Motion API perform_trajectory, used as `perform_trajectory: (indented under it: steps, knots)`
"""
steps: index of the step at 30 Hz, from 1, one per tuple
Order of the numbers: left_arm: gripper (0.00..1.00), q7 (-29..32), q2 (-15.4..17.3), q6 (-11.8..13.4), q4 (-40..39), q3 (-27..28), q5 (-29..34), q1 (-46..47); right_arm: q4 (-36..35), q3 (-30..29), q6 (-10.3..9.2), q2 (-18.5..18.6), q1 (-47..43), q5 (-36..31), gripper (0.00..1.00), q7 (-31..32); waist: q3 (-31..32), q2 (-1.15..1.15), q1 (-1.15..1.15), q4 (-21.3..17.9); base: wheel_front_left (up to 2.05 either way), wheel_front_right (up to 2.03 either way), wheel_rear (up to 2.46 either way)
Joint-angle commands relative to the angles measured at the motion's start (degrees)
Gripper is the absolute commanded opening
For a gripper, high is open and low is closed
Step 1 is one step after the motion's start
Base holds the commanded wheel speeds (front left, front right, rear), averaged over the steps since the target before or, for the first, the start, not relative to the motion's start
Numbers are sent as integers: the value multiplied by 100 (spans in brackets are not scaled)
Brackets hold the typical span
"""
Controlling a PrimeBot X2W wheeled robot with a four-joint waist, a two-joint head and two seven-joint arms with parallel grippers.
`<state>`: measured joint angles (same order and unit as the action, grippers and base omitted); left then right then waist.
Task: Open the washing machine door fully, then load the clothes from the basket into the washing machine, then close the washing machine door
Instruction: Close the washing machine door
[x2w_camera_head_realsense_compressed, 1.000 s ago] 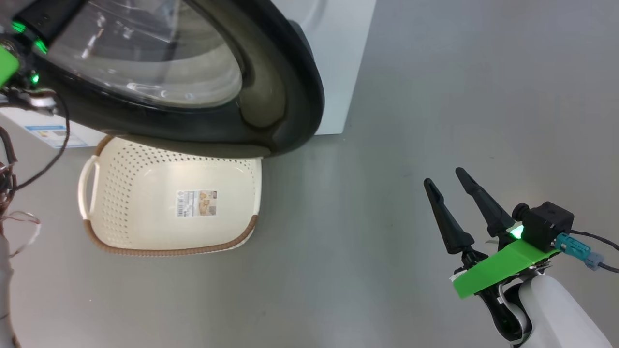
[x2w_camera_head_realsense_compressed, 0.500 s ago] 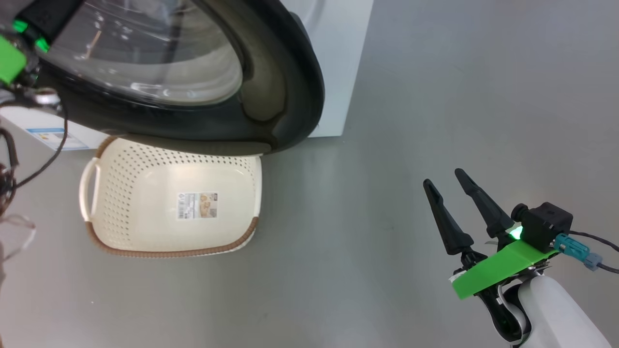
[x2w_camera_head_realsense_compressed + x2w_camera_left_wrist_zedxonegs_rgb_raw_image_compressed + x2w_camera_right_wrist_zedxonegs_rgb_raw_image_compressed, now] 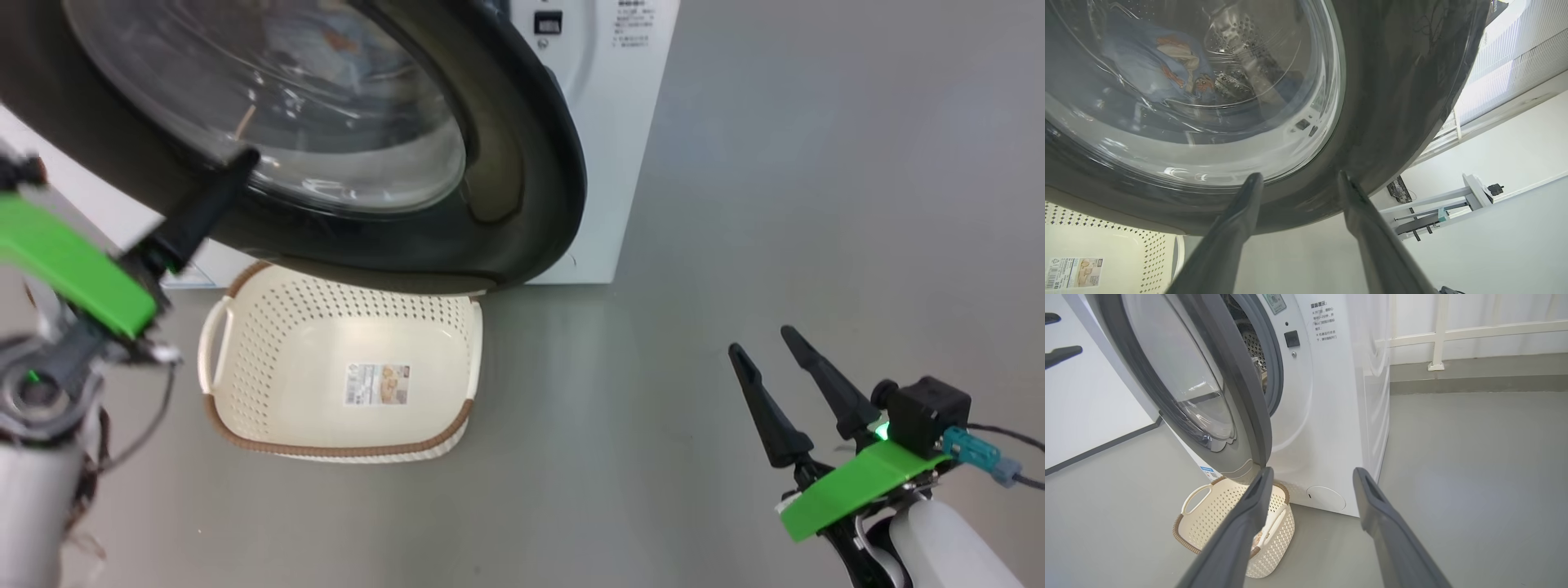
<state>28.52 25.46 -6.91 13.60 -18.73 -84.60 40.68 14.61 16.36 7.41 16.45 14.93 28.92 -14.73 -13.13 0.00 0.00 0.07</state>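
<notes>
Door-closing step, I judge: clothes [image 3: 1147,69] lying in the drum [image 3: 1237,36] behind the ajar washing machine door [image 3: 506,163], I am holding left claw [image 3: 1298,175] spread and empty by its rim, right claw [image 3: 761,338] likewise spread, idle; firm push needed.

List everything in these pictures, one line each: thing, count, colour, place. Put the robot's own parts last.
washing machine: one, white, standing on the floor.
door: one, black with clear glass, partly open, above the basket.
clothes: one bundle, light blue with orange prints, inside the machine, seen through the door glass.
basket: one, cream with a brown rim, on the floor under the door.
label: one, paper, on the basket's base.
floor: one, grey, all around the machine.
railing: one, white, behind the machine.
left claw: one, dark, open, at the door's lower rim.
right claw: one, dark, open, over bare floor to the right.
</notes>
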Motion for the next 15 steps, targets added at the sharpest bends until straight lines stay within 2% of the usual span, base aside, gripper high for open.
perform_trajectory:
  steps: [1,15]
  knots:
    - [100,-166,325,-58,-191,162,6,-122,-111,144,8,64,-119,49,100,-27,215,0,0,129,0,0,0]
    - [100,-1934,640,-58,-326,-406,265,-1976,-128,-94,8,253,-755,123,100,-27,584,0,0,52,0,0,0]
